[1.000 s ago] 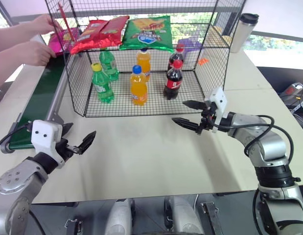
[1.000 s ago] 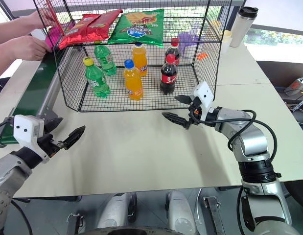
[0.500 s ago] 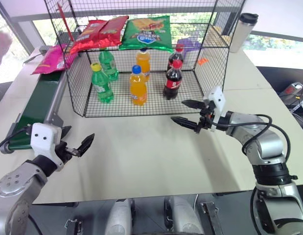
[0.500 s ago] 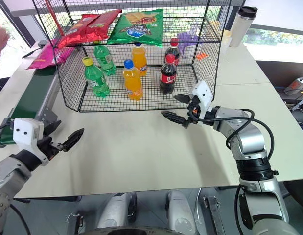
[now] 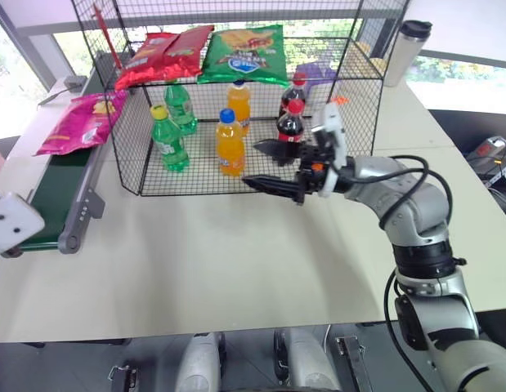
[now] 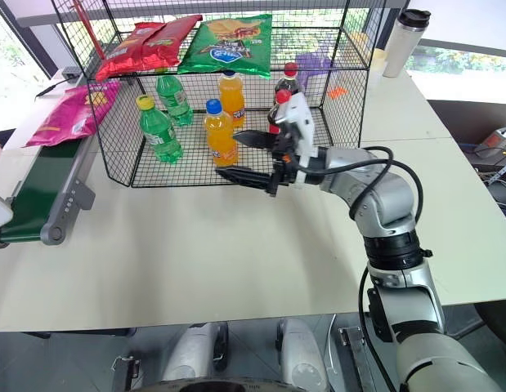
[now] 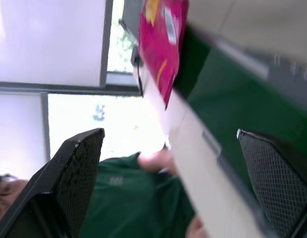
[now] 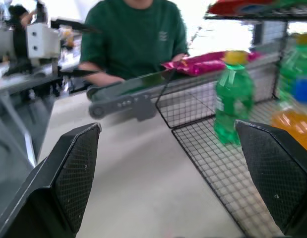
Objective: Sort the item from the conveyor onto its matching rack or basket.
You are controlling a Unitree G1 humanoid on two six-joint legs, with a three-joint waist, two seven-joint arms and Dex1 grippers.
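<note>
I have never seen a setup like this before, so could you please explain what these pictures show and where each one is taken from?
This is a two-armed humanoid robot at a pale table. Two pictures come from a camera pair on its head, looking down over the arms. The other two come from cameras on its wrists, looking out between each pincer's two black fingers.

On the table stands a black wire rack: red crisp bags and a green crisp bag lie on its upper tier, drink bottles stand on the lower one. Beside it runs a green conveyor belt carrying a pink crisp bag, the item to be sorted.

The right pincer is open in front of the rack, holding nothing. The left pincer is open too, looking along the belt. A person in a green shirt sits behind the belt.
</note>
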